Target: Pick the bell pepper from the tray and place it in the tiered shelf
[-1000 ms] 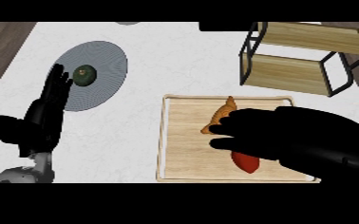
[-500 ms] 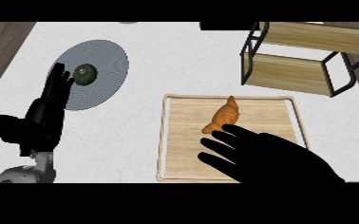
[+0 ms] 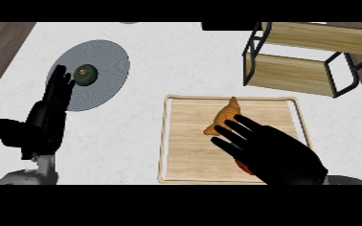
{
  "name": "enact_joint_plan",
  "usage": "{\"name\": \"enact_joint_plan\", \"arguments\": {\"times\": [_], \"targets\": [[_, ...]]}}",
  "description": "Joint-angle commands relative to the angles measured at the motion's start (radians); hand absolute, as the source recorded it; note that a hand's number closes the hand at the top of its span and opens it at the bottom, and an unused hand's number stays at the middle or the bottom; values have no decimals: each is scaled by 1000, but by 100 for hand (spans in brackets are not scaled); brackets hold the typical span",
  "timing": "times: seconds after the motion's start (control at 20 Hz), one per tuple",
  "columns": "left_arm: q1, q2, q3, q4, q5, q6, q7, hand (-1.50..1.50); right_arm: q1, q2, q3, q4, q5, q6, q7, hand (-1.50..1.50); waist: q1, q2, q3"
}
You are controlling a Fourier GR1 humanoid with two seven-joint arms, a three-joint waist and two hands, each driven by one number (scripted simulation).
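Croissant (image 3: 224,117) — at right hand's fingertips

right hand (image 3: 272,151) spread flat over the tray (image 3: 185,148), hiding most of the bell pepper (image 3: 244,167); croissant (image 3: 225,118) just beside its fingertips

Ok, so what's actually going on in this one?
The robot's right hand hovers low over the wooden tray, fingers straight, covering most of a red thing that is probably the bell pepper. It has not closed on it. A croissant lies on the tray just ahead of the fingers. The left hand rests open beside the grey plate holding an avocado. The tiered shelf stands at the back right.
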Motion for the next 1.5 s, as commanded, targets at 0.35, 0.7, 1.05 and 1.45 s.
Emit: {"name": "enact_joint_plan", "arguments": {"times": [0.35, 0.7, 1.05, 1.45], "targets": [[14, -25, 24, -63, -36, -39, 71, 0, 43, 119, 4, 253, 236, -116, -194, -150, 5, 0, 0], [15, -35, 81, -63, -45, -75, 74, 0, 123, 96, -101, 231, 271, -130, -341, -150, -1, -1, 0], [24, -120, 37, -49, -119, -45, 44, 0, 129, 166, -112, 307, 356, -142, -410, -150, -2, 0, 0], [-20, -107, 103, 3, -106, -103, 33, 0, 96, 305, -93, 433, 472, -124, -402, -150, -1, 0, -1]]}}
